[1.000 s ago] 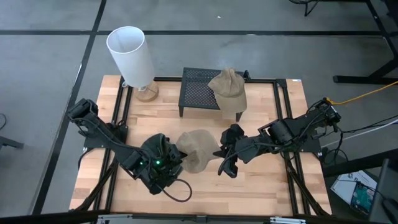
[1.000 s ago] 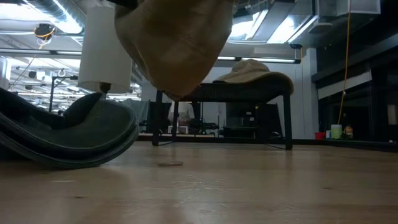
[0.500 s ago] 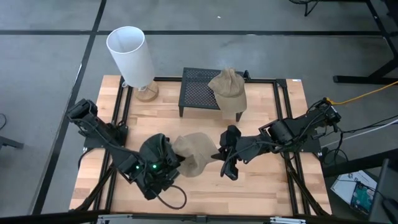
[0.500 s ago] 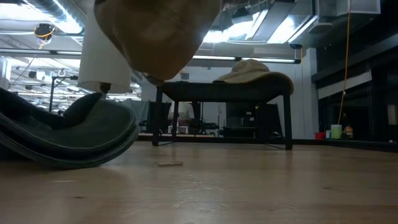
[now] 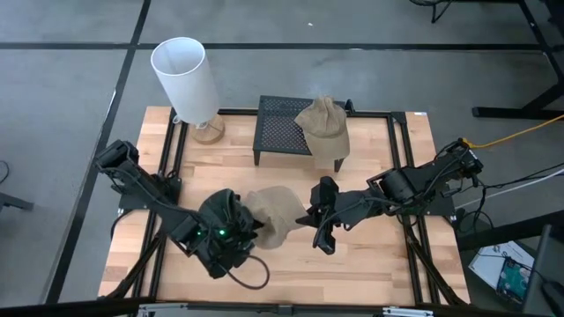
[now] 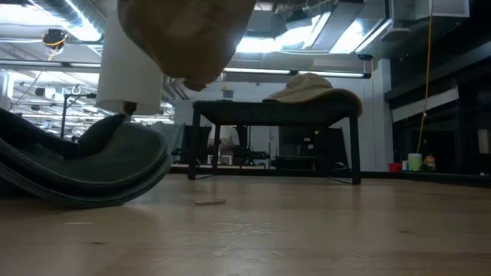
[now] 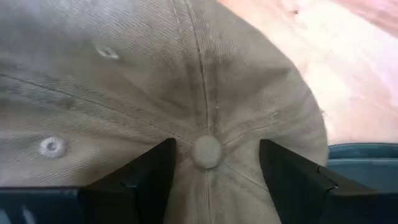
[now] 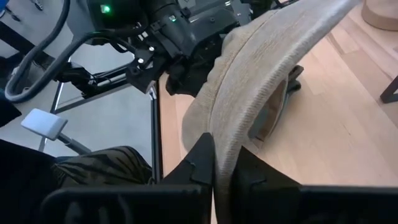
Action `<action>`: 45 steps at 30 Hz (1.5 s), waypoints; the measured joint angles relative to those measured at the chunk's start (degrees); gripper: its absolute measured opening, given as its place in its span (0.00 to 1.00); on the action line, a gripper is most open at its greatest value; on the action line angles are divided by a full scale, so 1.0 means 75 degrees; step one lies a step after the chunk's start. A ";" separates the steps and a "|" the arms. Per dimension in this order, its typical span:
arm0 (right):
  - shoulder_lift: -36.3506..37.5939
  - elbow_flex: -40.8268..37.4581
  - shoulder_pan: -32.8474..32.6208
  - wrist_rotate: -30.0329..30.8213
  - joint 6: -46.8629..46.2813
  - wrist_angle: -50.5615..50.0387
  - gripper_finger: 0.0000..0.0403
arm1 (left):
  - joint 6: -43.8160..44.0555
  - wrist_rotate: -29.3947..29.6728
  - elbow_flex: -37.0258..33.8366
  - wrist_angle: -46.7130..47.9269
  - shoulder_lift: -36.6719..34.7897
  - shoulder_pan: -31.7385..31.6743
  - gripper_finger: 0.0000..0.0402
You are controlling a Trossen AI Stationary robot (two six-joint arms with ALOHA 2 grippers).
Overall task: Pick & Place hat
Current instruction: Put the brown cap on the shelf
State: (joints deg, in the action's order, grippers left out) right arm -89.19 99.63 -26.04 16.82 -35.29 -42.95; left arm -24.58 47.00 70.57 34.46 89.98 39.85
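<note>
A tan hat hangs over the table's middle, clear of the wood, and shows in the low view as a tan hat at the top. My right gripper is shut on it from the right. From the left, my left gripper stands open, its fingers on either side of the crown's top button. A second tan hat lies on the black mesh stand, its brim hanging over the near edge. My right gripper pinches the tan hat's brim at its edge between the two fingers, coming slanting down from the table's right. The hat is lifted clear, with its crown reaching out toward my left gripper. My left gripper: I cannot tell whether its fingers touch the crown.
A white lamp stands at the far left corner. A dark green hat lies on the wood under my left arm. Black rails frame the tabletop.
My right gripper has tipped upward in place, and the tan hat's low-hanging crown has risen and swung a little toward the table's left. My left gripper has rolled slightly around the crown's top.
</note>
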 joint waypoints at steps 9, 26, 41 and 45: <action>0.0000 0.0000 0.0064 -0.0008 -0.0003 0.0077 0.05 | 0.0074 0.0974 0.0000 0.0006 0.0023 -0.0020 0.26; 0.0000 0.0000 0.0691 -0.0650 0.0198 -0.0287 0.05 | 0.1006 0.3473 0.0000 0.0001 0.0026 0.1405 0.00; 0.0000 0.0000 0.0860 -0.0659 0.0198 -0.0215 0.05 | 0.1613 0.3335 0.0000 0.0006 0.0029 0.2164 0.03; 0.0000 0.0000 0.0860 -0.0659 0.0190 -0.0196 0.05 | 0.1914 0.2096 0.0000 0.0110 0.0032 0.1850 0.10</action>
State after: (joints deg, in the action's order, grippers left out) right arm -89.19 99.63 -19.59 11.88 -33.87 -44.42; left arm -10.22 62.72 70.57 35.28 90.21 53.73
